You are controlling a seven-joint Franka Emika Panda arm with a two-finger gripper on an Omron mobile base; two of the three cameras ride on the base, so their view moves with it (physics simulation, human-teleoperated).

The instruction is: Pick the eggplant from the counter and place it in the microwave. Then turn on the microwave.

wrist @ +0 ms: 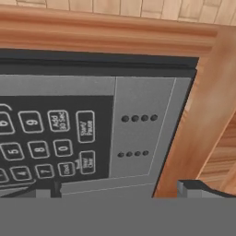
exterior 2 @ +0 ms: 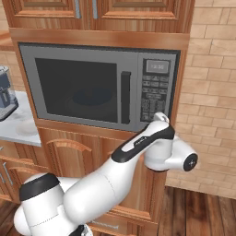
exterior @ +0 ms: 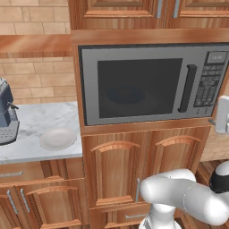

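The grey microwave (exterior: 134,58) (exterior 2: 87,53) sits built into the wooden cabinet wall, its dark glass door shut. The eggplant is out of view; behind the dark glass I make out just a round turntable. My gripper (wrist: 120,189) is open and empty, and it faces the lower right corner of the button panel (wrist: 50,138) from close up. One dark fingertip (wrist: 46,190) rises under the number keys, the other (wrist: 196,186) in front of the wooden frame. In the right base view the hand (exterior 2: 156,120) is at the bottom of the panel (exterior 2: 154,90).
The marbled counter (exterior: 36,120) lies left of the microwave, with a white round dish (exterior: 58,138) and a grey coffee machine (exterior: 6,112) on it. Wooden cabinet doors (exterior: 116,170) stand below the microwave. A brick wall (exterior 2: 212,92) is to the right.
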